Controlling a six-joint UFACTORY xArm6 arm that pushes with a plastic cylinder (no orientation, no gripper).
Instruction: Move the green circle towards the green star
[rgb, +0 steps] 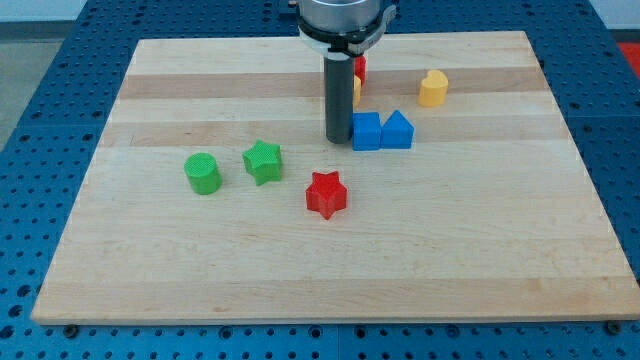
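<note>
The green circle (203, 172) sits on the wooden board at the view's left. The green star (263, 161) lies just to its right, a small gap between them. My tip (338, 141) rests on the board at the view's upper middle, touching or nearly touching the left side of a blue cube (366, 131). The tip is well to the right of the green star and above the red star (326, 194).
A second blue block (397, 130) adjoins the blue cube on its right. A yellow block (433, 88) lies at the upper right. A red block (359, 67) and another yellow block (355, 89) are partly hidden behind the rod. The board's edges (330, 318) border blue pegboard.
</note>
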